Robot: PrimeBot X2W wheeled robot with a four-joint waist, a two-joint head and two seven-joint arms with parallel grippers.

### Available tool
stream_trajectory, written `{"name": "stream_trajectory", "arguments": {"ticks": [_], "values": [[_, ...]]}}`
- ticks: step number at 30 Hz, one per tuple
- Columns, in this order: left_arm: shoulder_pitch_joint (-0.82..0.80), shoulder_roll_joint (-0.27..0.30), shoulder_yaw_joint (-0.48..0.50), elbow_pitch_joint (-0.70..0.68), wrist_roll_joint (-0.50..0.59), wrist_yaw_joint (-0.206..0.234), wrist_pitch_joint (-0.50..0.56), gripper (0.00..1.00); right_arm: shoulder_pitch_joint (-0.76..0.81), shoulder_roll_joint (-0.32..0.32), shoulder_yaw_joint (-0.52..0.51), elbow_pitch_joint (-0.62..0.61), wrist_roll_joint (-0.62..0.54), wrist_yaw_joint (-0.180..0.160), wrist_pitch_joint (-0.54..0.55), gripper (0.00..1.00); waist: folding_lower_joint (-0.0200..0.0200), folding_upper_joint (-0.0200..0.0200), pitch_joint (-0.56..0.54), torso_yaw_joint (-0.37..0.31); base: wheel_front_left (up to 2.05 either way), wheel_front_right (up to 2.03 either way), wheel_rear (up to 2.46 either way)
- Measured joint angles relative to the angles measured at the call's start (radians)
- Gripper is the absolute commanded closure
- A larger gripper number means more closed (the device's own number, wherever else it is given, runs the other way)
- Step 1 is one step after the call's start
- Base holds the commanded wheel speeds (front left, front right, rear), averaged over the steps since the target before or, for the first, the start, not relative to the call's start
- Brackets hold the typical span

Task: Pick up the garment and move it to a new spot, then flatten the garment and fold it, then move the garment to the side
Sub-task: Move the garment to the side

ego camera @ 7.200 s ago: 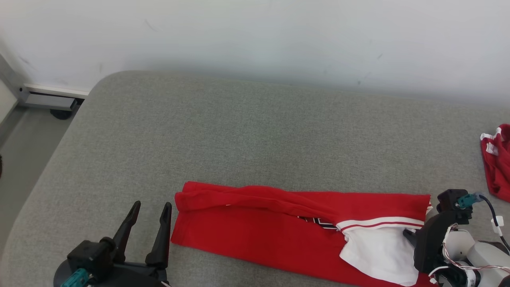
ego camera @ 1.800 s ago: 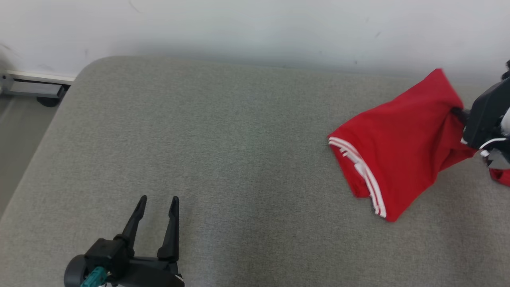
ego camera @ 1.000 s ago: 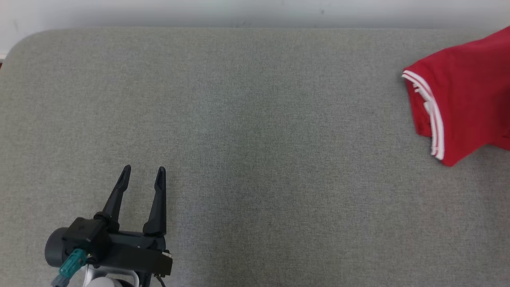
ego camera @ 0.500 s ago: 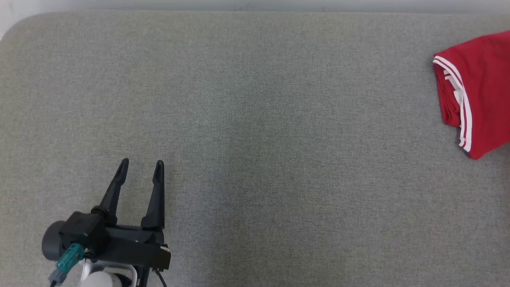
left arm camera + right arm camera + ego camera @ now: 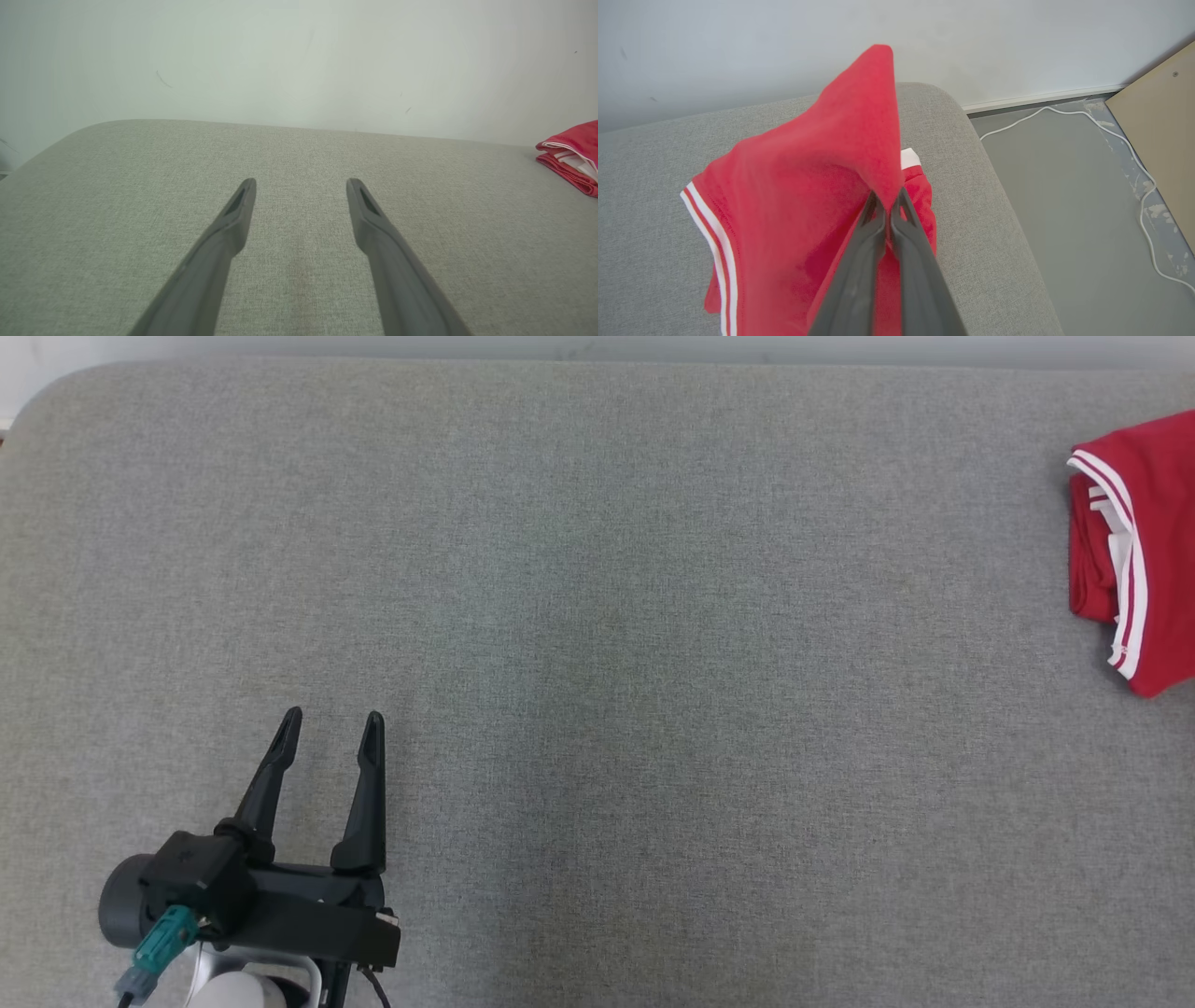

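Note:
The garment (image 5: 1153, 551) is red with white stripes along its hem, and it is folded over at the far right edge of the grey cushioned surface (image 5: 597, 616). In the right wrist view my right gripper (image 5: 888, 198) is shut on a raised peak of the garment (image 5: 794, 196), while the rest hangs down onto the surface. The left wrist view has the garment (image 5: 572, 154) low at its far right. My left gripper (image 5: 331, 721) is open and empty at the lower left, far from the cloth, and its fingers (image 5: 238, 210) are spread above bare fabric.
A second red piece with a white cuff (image 5: 909, 158) lies under the held garment near the surface's right end. Beyond that edge is grey floor (image 5: 1064, 210) with a white cable (image 5: 1134, 158) and a tan board (image 5: 1157, 116). A pale wall (image 5: 299, 60) stands behind.
The garment, once laid out long at the front, has been lifted by my right gripper and carried to the far right. It slid further right in the last half second, and the head camera stayed still.

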Motion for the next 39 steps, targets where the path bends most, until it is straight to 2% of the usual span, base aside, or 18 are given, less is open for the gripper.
{"name": "stream_trajectory", "arguments": {"ticks": [1,2,3,12,15,21,26,36,39], "values": [[0.000,0.000,0.000,0.000,0.000,0.000,0.000,0.00,0.000,0.000,0.000,0.000,0.000,0.000,0.000,0.98,0.0000,0.0000,0.000,0.000,0.00,0.00,0.00],[0.000,0.000,0.000,0.000,0.000,0.000,0.000,0.00,0.000,0.000,0.006,0.005,-0.008,0.000,-0.007,0.36,0.0000,0.0000,0.000,0.000,0.00,0.00,0.00],[0.000,-0.001,0.000,0.001,0.000,0.000,0.000,0.00,0.000,-0.001,0.012,0.006,-0.019,0.001,-0.011,0.00,0.0000,0.0001,0.000,0.000,0.00,0.00,0.00],[0.000,-0.002,0.003,0.017,-0.003,0.000,0.000,0.00,-0.027,-0.001,0.052,0.038,-0.075,0.010,-0.025,0.00,0.0000,0.0000,-0.012,-0.002,0.00,0.00,0.00],[-0.001,-0.008,0.002,0.026,-0.005,0.000,0.000,0.00,-0.037,0.003,0.058,0.039,-0.081,0.028,-0.047,0.00,0.0000,0.0000,-0.023,-0.004,0.00,0.00,0.00],[0.000,-0.015,0.012,0.054,-0.015,0.000,0.000,0.00,-0.016,0.105,0.008,0.001,-0.014,0.091,-0.181,0.00,-0.0001,-0.0001,-0.064,-0.012,0.00,0.00,0.00],[0.003,-0.016,0.023,0.080,-0.022,0.000,0.000,0.00,0.095,0.164,-0.012,-0.033,0.019,0.137,-0.306,0.00,0.0000,0.0000,-0.108,-0.022,0.00,0.00,0.00],[0.089,-0.012,0.034,0.102,-0.032,0.000,-0.001,0.00,0.345,0.263,-0.047,-0.179,0.066,0.146,-0.556,0.00,-0.0002,-0.0001,-0.216,-0.044,0.00,0.00,0.00],[0.115,-0.012,0.036,0.099,-0.045,0.001,-0.001,0.00,0.418,0.265,-0.054,-0.227,0.066,0.149,-0.618,0.00,-0.0002,-0.0001,-0.249,-0.052,0.00,0.00,0.00]]}}
